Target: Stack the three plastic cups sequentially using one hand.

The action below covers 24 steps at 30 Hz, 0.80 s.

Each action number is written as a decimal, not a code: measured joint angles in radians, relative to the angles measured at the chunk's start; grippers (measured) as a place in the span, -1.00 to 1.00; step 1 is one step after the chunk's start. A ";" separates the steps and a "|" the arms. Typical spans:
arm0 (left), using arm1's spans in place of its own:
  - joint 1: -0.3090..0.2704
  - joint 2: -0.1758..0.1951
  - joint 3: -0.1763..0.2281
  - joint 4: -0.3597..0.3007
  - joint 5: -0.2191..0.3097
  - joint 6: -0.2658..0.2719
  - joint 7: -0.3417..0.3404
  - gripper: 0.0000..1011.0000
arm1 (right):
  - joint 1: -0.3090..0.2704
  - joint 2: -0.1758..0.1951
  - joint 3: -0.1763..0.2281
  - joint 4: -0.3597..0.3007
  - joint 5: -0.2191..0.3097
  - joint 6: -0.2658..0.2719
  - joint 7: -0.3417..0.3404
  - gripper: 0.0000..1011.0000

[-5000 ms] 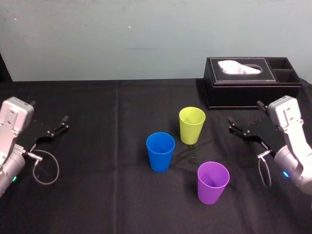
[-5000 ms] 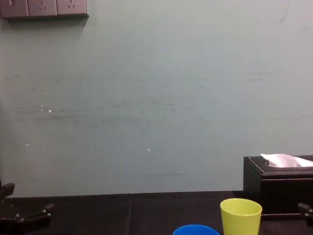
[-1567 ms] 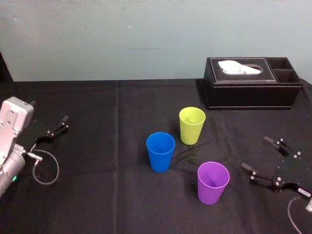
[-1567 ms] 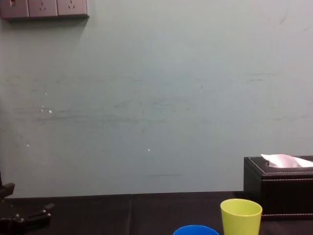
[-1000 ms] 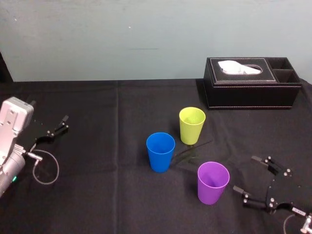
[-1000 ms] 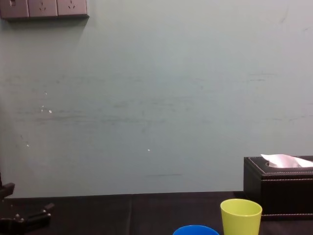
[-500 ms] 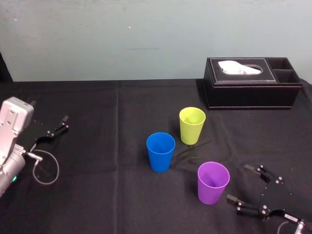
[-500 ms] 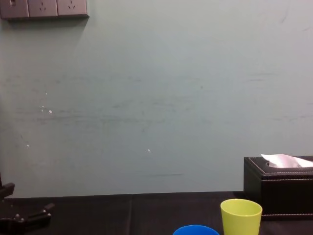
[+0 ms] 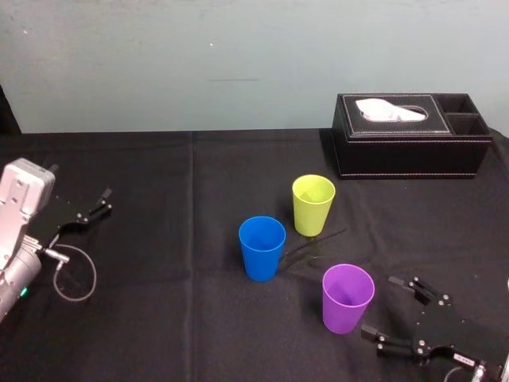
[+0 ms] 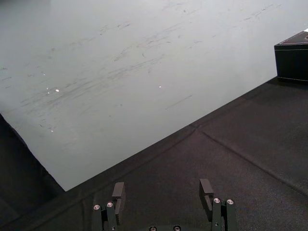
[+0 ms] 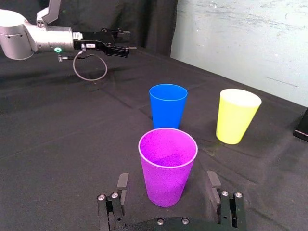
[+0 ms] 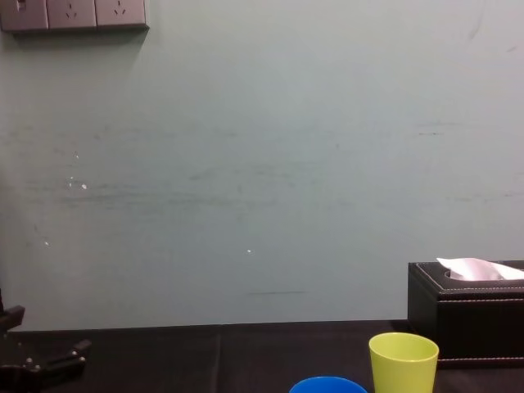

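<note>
Purple cup (image 9: 347,298) stands upright on the black tablecloth (image 9: 159,318), right at the mouth of the right gripper (image 9: 380,306), whose two fingers (image 11: 122,184) are spread wide, wider than the cup itself. In the right wrist view one fingertip sits off each side of the cup's lower wall, with a gap showing on both sides; whether the cup is fully between the tips or just ahead of them cannot be told. The right arm reaches in low from the near right corner, with the gripper lying flat close to the cloth and its fingers pointing across toward the cup. Beyond the fingertips, past the purple cup, the blue cup (image 9: 262,247) stands upright and apart, and the yellow-green cup (image 9: 312,204) stands upright off to one side of it, farther out, none of the three touching. A black tissue box (image 9: 409,147) sits well beyond the yellow-green cup near the wall. The left gripper (image 9: 102,201) is parked well apart at the far left of the cloth, its fingers open and nothing between them.
</note>
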 joint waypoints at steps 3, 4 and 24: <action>0.000 0.000 0.000 0.000 0.000 0.000 0.000 1.00 | 0.006 -0.004 -0.006 0.003 -0.001 0.003 0.002 0.98; 0.000 0.000 0.000 0.000 0.000 0.000 0.000 1.00 | 0.007 -0.005 -0.007 0.003 -0.002 0.004 0.002 0.98; 0.000 0.000 0.000 0.000 0.000 0.000 0.000 1.00 | 0.060 -0.031 -0.055 0.032 -0.013 0.029 0.005 0.98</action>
